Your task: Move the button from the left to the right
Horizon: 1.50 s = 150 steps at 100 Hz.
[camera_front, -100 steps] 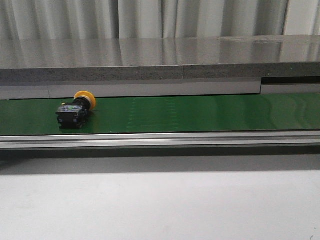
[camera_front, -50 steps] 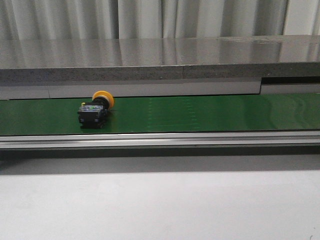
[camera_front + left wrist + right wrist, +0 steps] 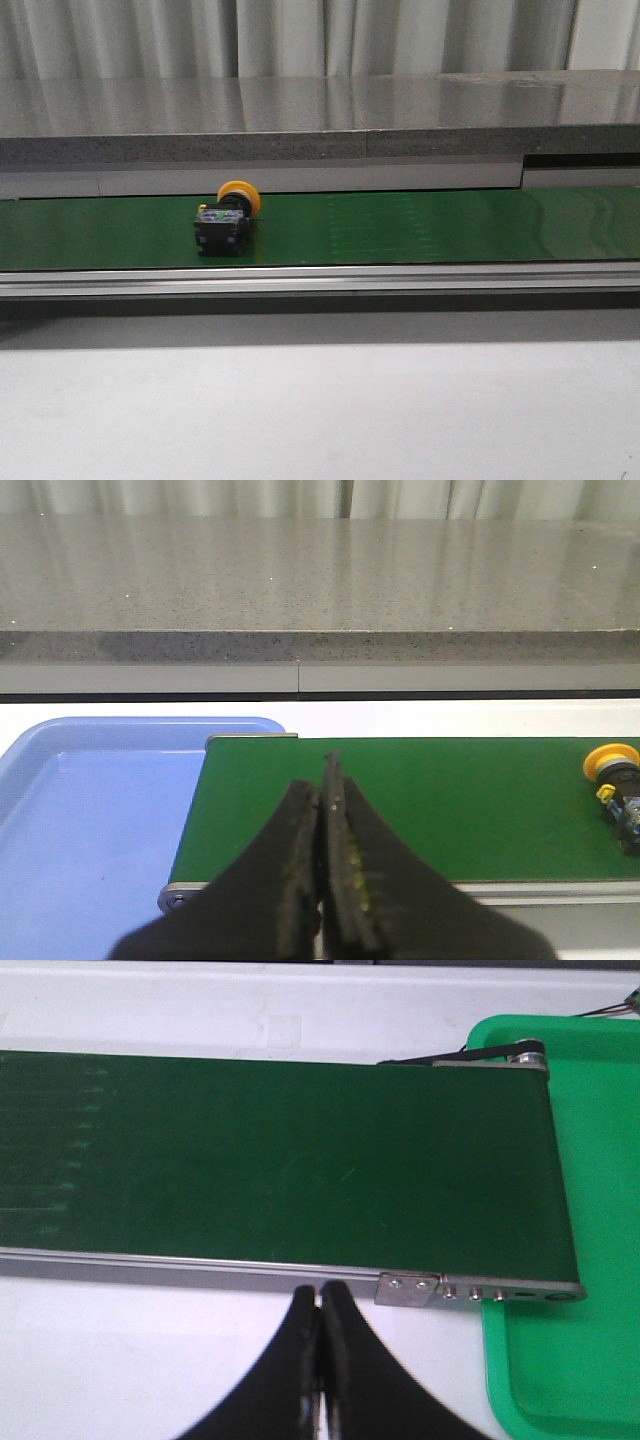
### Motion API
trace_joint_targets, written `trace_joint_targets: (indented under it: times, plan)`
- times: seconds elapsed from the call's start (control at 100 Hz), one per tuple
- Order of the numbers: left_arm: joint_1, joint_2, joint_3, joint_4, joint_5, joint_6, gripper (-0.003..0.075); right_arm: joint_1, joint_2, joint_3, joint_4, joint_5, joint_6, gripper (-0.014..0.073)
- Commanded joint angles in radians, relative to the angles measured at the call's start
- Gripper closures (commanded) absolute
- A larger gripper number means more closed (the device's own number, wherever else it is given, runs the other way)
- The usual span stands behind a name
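The button, a yellow-orange cap on a black body, lies on its side on the green conveyor belt, left of the belt's middle. In the left wrist view the button shows at the frame's edge, well away from my left gripper, which is shut and empty over the belt's left end. My right gripper is shut and empty just off the belt's near rail, close to the belt's right end. Neither gripper appears in the front view.
A blue tray sits past the belt's left end. A green tray sits under the belt's right end. A grey stone-like ledge runs behind the belt. White table surface lies in front.
The button has travelled to the right along the belt, from the far left toward the middle. No gripper shows in the front view now or earlier.
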Motion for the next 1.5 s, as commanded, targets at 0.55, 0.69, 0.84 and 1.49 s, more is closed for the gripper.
trace_joint_targets:
  times: [0.55, 0.69, 0.84, 1.49]
  plan:
    - [-0.005, 0.003, -0.027, -0.01, -0.087, -0.001, 0.0741, 0.003, 0.017, -0.039, 0.039, 0.003, -0.002, -0.0049]
    - [-0.005, 0.003, -0.027, -0.01, -0.087, -0.001, 0.0741, 0.003, 0.017, -0.039, 0.075, -0.021, -0.002, -0.0032]
    - [-0.005, 0.003, -0.027, -0.01, -0.087, -0.001, 0.0741, 0.003, 0.023, -0.039, 0.153, -0.047, -0.003, -0.0032]
    - [-0.005, 0.003, -0.027, -0.01, -0.087, -0.001, 0.0741, 0.22, 0.428, -0.268, 0.208, -0.077, -0.003, -0.0032]
